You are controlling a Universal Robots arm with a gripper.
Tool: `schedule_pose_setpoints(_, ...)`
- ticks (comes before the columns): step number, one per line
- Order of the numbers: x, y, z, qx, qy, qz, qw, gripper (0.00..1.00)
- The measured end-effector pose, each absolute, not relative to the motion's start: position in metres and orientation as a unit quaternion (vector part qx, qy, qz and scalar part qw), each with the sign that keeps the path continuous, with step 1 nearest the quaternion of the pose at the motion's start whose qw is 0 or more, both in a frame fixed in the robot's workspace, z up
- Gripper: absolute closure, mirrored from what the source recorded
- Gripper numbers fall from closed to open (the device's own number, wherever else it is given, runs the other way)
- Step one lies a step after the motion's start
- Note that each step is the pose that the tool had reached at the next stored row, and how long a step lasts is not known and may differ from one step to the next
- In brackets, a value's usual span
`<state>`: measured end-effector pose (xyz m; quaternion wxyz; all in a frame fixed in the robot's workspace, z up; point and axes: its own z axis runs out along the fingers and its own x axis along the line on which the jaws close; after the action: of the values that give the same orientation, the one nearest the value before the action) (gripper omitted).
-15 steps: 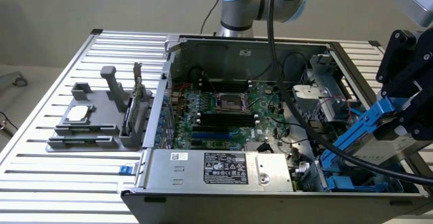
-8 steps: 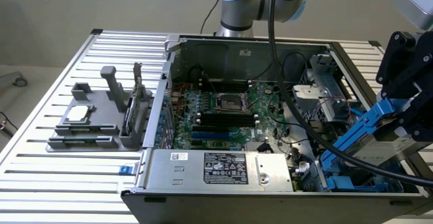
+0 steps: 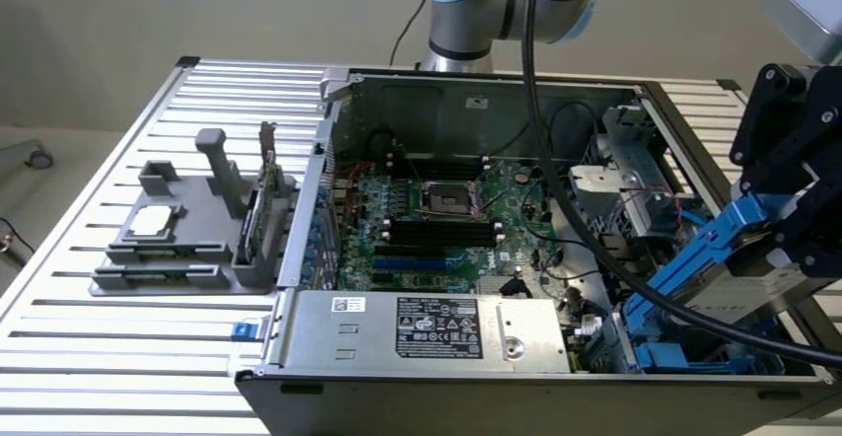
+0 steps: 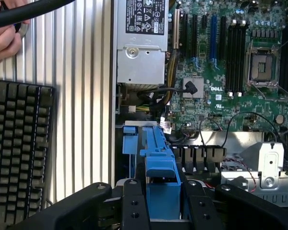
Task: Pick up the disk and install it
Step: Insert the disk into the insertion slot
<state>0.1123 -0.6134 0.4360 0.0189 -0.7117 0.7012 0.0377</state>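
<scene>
Exterior view: we are seeing the end effector gripping the disk by its blue carrier frame, holding it tilted over the open computer case at the exterior view's right, near the power supply. Wrist view: black fingers are clamping the blue frame, the motherboard lying beyond, while a person's hand is showing near a keyboard on the slatted surface.

On the slatted table, a parts stand lies at the exterior view's left of the computer case; the disk, in the gripper, tilts over the case's opposite end.
</scene>
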Motion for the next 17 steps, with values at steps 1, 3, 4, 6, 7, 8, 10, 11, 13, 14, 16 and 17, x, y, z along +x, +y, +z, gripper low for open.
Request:
schedule_pose_setpoints(1,0.1124,-0.6135,0.4360,-0.712,0.701,0.038,0.019,0.67)
schedule_pose_setpoints(3,0.1129,-0.6140,0.4360,-0.712,0.700,0.038,0.019,0.67)
schedule_pose_setpoints(4,0.1130,-0.6142,0.4360,-0.713,0.700,0.038,0.019,0.67)
schedule_pose_setpoints(6,0.1131,-0.6146,0.4361,-0.713,0.700,0.038,0.019,0.67)
schedule_pose_setpoints(7,0.1131,-0.6149,0.4361,-0.713,0.700,0.038,0.019,0.67)
schedule_pose_setpoints(8,0.1131,-0.6151,0.4361,-0.713,0.700,0.038,0.019,0.67)
schedule_pose_setpoints(10,0.1131,-0.6156,0.4360,-0.713,0.700,0.038,0.019,0.67)
schedule_pose_setpoints(11,0.1131,-0.6158,0.4359,-0.713,0.699,0.038,0.019,0.67)
schedule_pose_setpoints(13,0.1131,-0.6160,0.4356,-0.714,0.699,0.038,0.019,0.67)
schedule_pose_setpoints(14,0.1131,-0.6161,0.4352,-0.714,0.699,0.038,0.019,0.67)
schedule_pose_setpoints(16,0.1132,-0.6162,0.4343,-0.715,0.698,0.037,0.019,0.67)
schedule_pose_setpoints(17,0.1132,-0.6161,0.4338,-0.716,0.697,0.037,0.019,0.67)
